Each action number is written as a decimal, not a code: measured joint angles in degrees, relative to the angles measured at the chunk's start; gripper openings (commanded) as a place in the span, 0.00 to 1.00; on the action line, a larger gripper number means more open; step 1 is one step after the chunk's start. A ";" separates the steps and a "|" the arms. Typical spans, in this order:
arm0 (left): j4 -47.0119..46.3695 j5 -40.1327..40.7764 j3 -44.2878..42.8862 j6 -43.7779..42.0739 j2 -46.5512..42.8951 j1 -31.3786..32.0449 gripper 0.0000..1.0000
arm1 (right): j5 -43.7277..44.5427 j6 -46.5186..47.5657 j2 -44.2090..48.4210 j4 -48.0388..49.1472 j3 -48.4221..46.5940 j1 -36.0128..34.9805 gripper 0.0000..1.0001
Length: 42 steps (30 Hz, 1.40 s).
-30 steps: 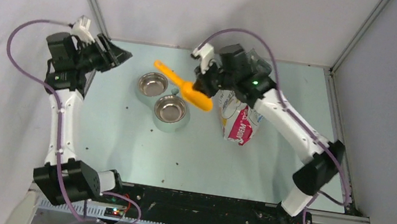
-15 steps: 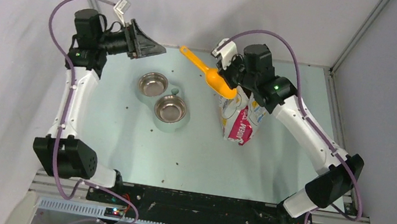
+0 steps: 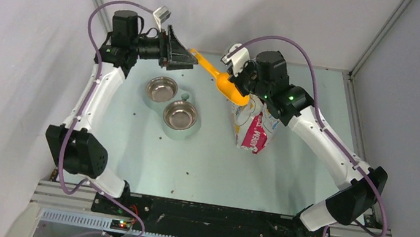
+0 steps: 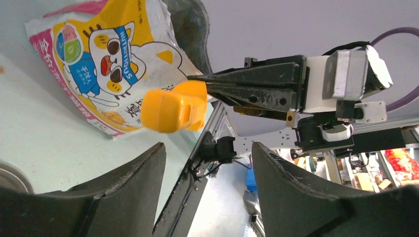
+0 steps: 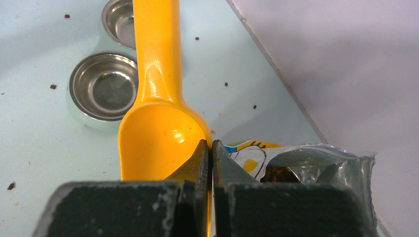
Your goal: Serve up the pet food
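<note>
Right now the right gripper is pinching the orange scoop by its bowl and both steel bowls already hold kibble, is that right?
No. Both steel bowls are empty; the top external view shows bare metal inside. The right gripper does pinch the orange scoop by its bowl.

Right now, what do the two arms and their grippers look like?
Both arms, left arm and right arm, have white links and black joints. A purple cable runs along each. The left gripper and right gripper have black, wedge-shaped fingers. A green light glows on the right arm.
</note>
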State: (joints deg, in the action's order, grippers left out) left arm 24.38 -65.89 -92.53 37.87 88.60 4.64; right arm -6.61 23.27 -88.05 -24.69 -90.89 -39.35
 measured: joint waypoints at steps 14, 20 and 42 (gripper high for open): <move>6.64 3.91 -0.20 -4.90 1.29 4.61 0.64 | -4.09 -0.55 0.94 0.02 0.11 0.07 0.00; 6.19 2.97 -0.20 -4.37 1.90 4.72 0.57 | -6.05 -0.37 2.23 -0.81 0.55 -0.37 0.00; -1.99 -1.42 -0.04 3.10 2.45 4.87 0.52 | -1.62 -1.86 2.16 -0.37 1.31 -1.31 0.00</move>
State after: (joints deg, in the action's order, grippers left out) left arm 22.39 -67.31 -92.58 40.97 91.05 9.52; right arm -8.23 21.41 -85.89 -25.06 -89.58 -40.66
